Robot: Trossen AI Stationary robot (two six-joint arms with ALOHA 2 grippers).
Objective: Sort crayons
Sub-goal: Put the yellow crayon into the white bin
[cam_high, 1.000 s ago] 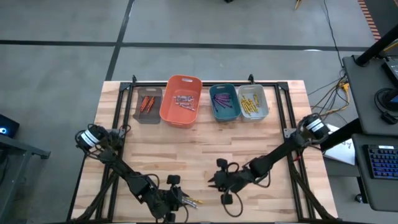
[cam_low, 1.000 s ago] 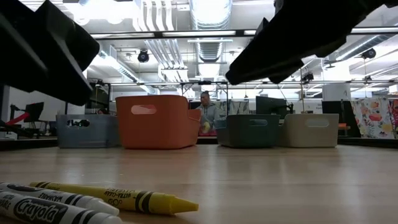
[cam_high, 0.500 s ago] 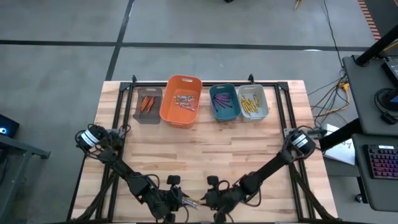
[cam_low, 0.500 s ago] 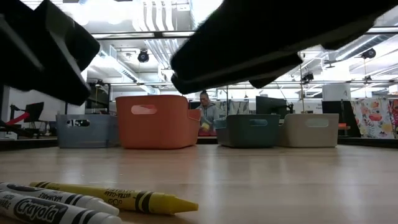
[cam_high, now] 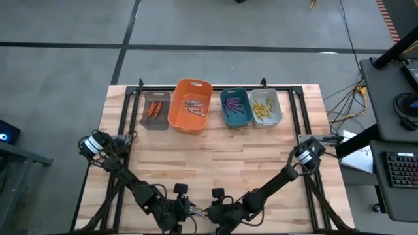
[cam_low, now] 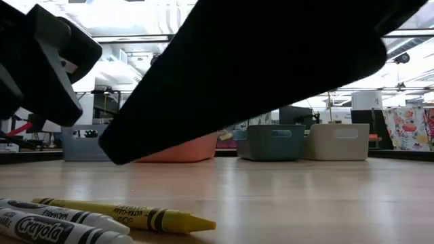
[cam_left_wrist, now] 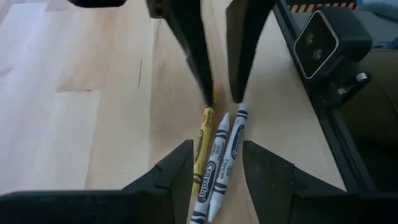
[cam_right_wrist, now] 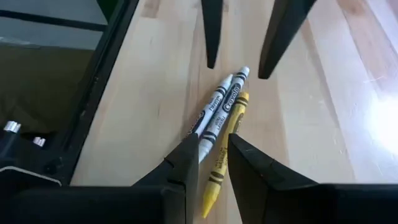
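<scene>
Three crayons remain unsorted at the near edge of the table point(cam_high: 215, 166): a yellow crayon point(cam_left_wrist: 202, 146) and two white crayons point(cam_left_wrist: 225, 152) lie side by side, touching, roughly parallel. Both arms converge on this cluster from opposite sides, and each wrist view shows the opposing fingers beyond the crayons. The left gripper point(cam_left_wrist: 214, 168) is unclenched and empty; its fingers straddle the crayons, a stance that suits a pinch across the width of one stick. The right gripper point(cam_right_wrist: 208, 158) is likewise released, holding nothing, its fingertips poised over the same group at a narrower gap. Because the sticks lie pressed together, isolating one is likely to nudge its neighbours, and two grippers in one spot risk collision. The sorted crayons sit in four bins along the far edge, well apart from the cluster: orange-red ones in the grey bin point(cam_high: 156, 121), pale ones in the orange bin point(cam_high: 190, 124), purple ones in the teal bin point(cam_high: 236, 121), and yellow ones in the beige bin point(cam_high: 266, 119). By colour, the yellow crayon probably belongs in the beige bin.
</scene>
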